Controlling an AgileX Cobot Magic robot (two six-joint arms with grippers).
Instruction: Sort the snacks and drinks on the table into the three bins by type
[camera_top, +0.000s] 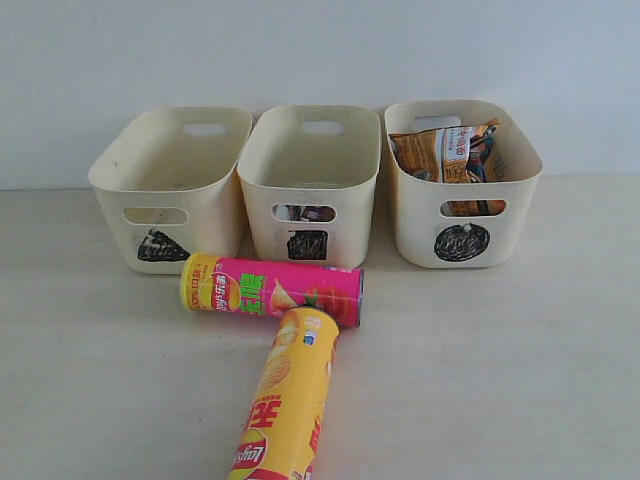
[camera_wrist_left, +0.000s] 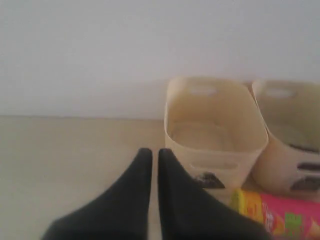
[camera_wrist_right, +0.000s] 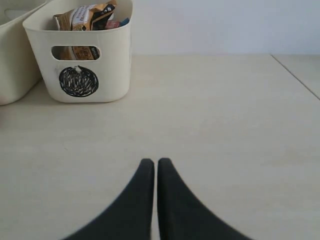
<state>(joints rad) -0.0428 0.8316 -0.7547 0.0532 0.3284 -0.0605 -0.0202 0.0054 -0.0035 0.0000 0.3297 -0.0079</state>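
My left pincer (camera_wrist_left: 155, 152) and right pincer (camera_wrist_right: 154, 162) are both clenched, empty; the pink tube (camera_top: 272, 289) lies on the desk (camera_top: 500, 380) before the square bin, the yellow tube (camera_top: 288, 400) touching it; I'd open left wide, grip pink mid-length across its axis.

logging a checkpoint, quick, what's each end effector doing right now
Left end effector: closed, holding nothing.
Right end effector: closed, holding nothing.

Table (camera_top: 520, 380) lay bare left and right of the tubes. Pink tube (camera_top: 272, 290) lay crosswise just before the middle bin (camera_top: 350, 215); yellow tube (camera_top: 288, 400) barred the centre.
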